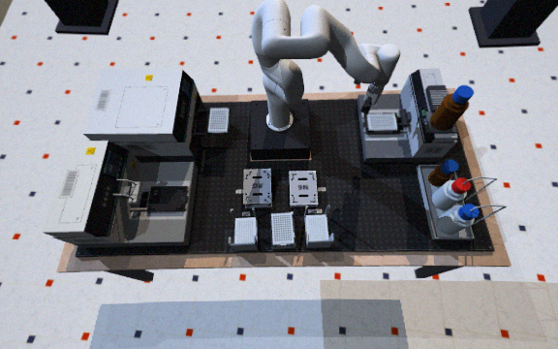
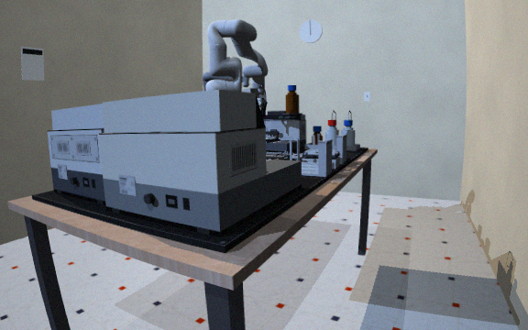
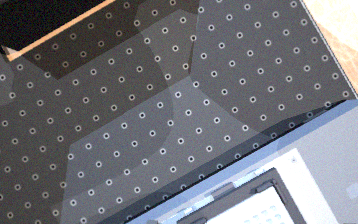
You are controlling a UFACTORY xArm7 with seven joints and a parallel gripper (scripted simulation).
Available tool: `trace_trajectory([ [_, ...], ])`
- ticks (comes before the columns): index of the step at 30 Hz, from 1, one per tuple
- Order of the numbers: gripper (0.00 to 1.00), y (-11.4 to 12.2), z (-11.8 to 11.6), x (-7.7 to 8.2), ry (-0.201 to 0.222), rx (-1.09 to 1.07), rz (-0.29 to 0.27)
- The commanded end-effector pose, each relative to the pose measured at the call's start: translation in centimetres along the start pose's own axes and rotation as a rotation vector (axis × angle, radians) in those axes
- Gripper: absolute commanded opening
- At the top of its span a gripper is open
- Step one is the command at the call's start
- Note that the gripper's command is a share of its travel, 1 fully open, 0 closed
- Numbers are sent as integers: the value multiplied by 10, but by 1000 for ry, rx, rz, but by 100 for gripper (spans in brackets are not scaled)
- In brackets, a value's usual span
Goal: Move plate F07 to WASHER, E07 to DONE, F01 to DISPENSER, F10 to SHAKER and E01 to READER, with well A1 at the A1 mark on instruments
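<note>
Jaws [image 1: 369, 103] spread fully and carry nothing, hanging beside the plate [image 1: 382, 121] seated flat on the instrument [image 1: 386, 145] at about two o'clock on the tabletop [image 1: 279, 262]. I'd guess that plate sits inside its locators, ready to be lifted.

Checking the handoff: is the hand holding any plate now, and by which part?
Nothing is held. The hand is open, beside the plate seated on its instrument.
</note>
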State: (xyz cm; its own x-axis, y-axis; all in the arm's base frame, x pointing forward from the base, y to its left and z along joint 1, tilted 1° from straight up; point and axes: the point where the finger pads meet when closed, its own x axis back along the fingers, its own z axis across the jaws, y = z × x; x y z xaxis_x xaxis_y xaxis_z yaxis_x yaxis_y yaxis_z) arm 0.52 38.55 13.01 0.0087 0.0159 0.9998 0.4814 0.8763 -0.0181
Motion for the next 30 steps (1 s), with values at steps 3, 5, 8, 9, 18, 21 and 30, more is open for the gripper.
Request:
trace_trajectory([
  [3,100,-16,-11,2,2,-210,-8],
  [5,100,-22,-14,2,2,-210,-8],
  [8,100,-31,-20,2,2,-210,-8],
  [9,100,-33,-21,2,2,-210,-8],
  [18,100,-47,-34,2,3,-410,-8],
  [21,100,-53,-41,2,3,-455,-8],
  [30,100,-64,-56,1,3,-495,-8],
])
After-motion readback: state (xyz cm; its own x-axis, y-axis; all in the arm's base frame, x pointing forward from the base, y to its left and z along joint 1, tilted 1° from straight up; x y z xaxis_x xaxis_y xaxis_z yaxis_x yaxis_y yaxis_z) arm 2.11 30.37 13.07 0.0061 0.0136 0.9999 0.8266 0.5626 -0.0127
